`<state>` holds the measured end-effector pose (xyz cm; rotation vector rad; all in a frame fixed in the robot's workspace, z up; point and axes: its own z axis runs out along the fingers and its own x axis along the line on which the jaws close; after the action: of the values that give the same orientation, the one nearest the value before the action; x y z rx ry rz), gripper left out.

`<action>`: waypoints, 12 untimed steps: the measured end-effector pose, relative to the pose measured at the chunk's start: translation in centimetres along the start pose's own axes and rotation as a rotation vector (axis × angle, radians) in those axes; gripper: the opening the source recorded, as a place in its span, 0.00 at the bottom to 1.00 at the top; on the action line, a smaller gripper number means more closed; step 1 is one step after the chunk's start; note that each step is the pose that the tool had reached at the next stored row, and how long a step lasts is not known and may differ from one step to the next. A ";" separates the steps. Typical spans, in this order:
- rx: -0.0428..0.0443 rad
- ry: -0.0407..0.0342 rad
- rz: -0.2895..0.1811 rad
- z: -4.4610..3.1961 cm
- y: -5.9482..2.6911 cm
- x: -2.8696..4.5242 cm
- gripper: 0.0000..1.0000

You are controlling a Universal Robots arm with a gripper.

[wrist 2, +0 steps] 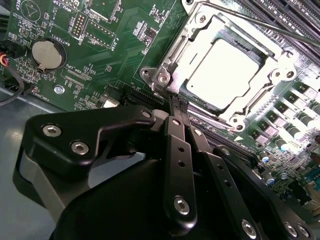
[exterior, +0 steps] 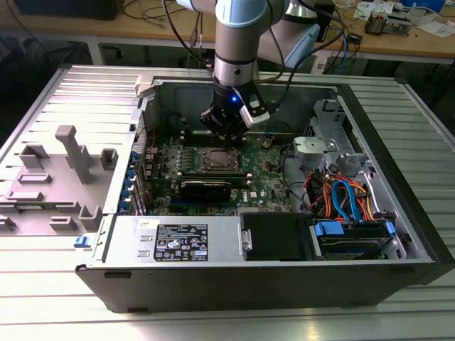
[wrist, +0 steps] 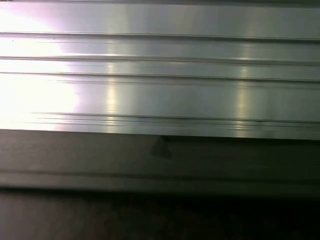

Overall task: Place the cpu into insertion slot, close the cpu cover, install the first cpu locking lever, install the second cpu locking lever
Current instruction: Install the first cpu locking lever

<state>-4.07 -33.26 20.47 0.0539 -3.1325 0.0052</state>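
In the exterior view, an open computer case (exterior: 249, 284) lies on a ribbed metal tabletop (exterior: 57, 298), and the arm (exterior: 238, 42) comes down into it from above. The jaws hang just over the insertion slot (exterior: 217, 160), which sits in the middle of the green motherboard (exterior: 266, 177). A power supply (exterior: 185, 238) lies along the near wall of the case, and blue cables (exterior: 345, 202) are at the exterior view's right. Some grey plastic fixtures (exterior: 75, 153) stand on the tabletop at the exterior view's left, close beside the case. In the second wrist view, the cpu (wrist 2: 225, 72) sits inside the slot, with its pale metal top facing up. The cpu cover (wrist 2: 194, 37) lies flat around it as a silvery frame. A thin metal rod (wrist 2: 260, 24) runs along one side of the frame (whether it is latched I cannot tell). The black fingers (wrist 2: 177, 150) are pressed together, so the jaws are clenched with nothing visible between them. Their tips are just beside one corner of the frame. A round coin battery (wrist 2: 46, 54) is on the board, away from the slot. In the first wrist view, there is a ribbed metal surface (wrist: 160, 65), bright in one part and darker in another.
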 end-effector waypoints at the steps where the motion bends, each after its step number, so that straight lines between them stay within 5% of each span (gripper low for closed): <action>1: 0.0002 0.0000 0.000 0.03 0.00 0.00 0.11; 12: -0.0008 -0.0004 0.000 -0.05 0.01 0.00 0.11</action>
<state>-4.07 -33.25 20.52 0.0538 -3.1330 0.0039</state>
